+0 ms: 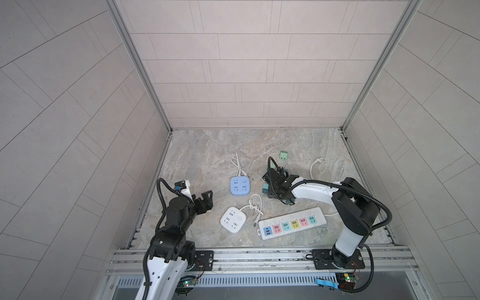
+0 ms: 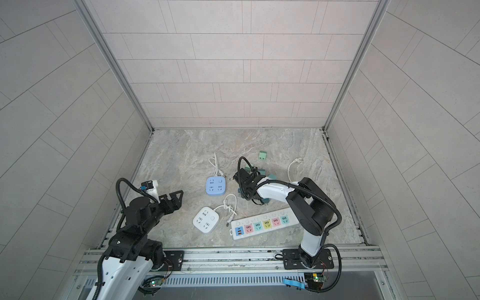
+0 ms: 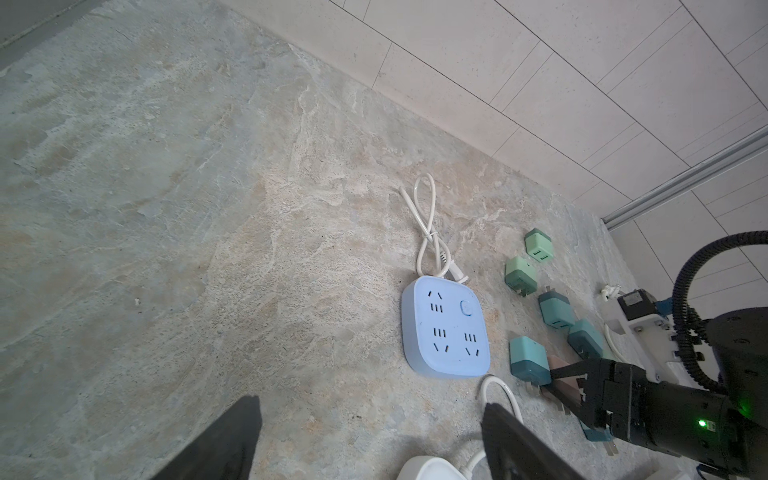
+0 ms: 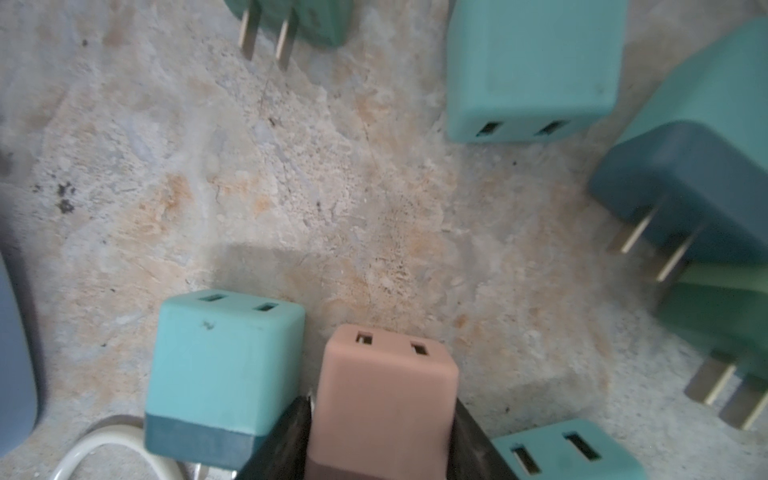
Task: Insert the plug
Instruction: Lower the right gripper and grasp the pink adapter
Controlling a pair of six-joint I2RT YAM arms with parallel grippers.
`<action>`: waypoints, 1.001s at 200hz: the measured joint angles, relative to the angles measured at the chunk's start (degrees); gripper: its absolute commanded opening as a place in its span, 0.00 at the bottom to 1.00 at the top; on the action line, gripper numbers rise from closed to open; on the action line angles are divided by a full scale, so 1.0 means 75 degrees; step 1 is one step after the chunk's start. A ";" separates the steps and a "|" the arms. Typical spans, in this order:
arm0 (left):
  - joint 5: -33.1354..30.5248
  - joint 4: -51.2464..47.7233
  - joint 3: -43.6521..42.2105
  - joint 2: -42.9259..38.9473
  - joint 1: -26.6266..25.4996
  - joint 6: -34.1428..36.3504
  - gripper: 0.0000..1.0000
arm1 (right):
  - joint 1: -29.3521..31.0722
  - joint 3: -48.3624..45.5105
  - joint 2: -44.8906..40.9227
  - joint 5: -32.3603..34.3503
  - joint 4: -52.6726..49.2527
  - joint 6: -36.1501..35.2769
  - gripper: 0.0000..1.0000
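Pickup seems the step in hand: the right gripper (image 4: 384,411) has its fingers (image 4: 282,444) pressed on the pink plug (image 4: 386,386), down by the surface (image 4: 332,187) among teal plugs (image 4: 224,357). The left gripper (image 3: 370,403) gapes wide, empty. Next: lift clear, then line prongs with the socket strip (image 1: 292,226).

Note: your right gripper (image 2: 242,187) sits low among teal plugs (image 2: 262,172), just beside the blue socket block (image 2: 216,185); left gripper (image 2: 174,198) well apart.
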 measured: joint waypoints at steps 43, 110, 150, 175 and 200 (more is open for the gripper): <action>-0.0003 0.0000 -0.0003 0.0017 0.0000 0.0000 0.90 | 0.0000 -0.0012 0.0000 0.0061 0.0003 -0.0146 0.61; -0.0003 0.0000 -0.0012 0.0058 0.0000 0.0000 0.90 | 0.0000 -0.0015 0.0134 0.0114 0.0093 -0.0201 0.43; -0.0006 0.0184 -0.0087 0.0111 0.0000 -0.0035 1.00 | 0.0015 -0.0079 0.0114 0.0152 0.0213 -0.0221 0.33; 0.0300 0.0772 -0.0216 0.0449 0.0000 -0.0268 1.00 | 0.0020 -0.0236 -0.0064 0.0204 0.0274 -0.0364 0.27; 0.0784 0.1644 -0.0280 0.0968 0.0000 -0.0557 1.00 | 0.0020 -0.0490 -0.0801 0.0396 0.0274 -0.0673 0.22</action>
